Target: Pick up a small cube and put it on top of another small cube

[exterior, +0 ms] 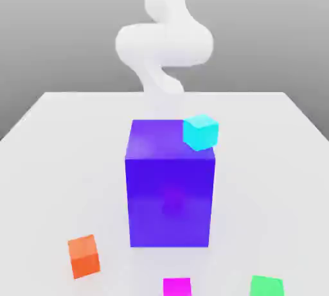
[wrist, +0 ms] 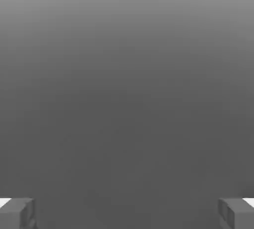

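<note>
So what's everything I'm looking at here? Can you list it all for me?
big block: 1, blue-violet, standing in the middle of the table.
cyan cube: 1, cyan, at the big block's top corner toward the exterior view's right; whether it rests on the block or sits behind it I cannot tell.
orange cube: 1, orange, near the front on the exterior view's left.
small cube: 1, bright magenta, at the front edge, in front of the big block.
green cube: 1, green, front on the exterior view's right.
table: 1, white.
arm: 1, white, behind the big block.
gripper: 1, grey fingers, open, nothing between them.
</note>
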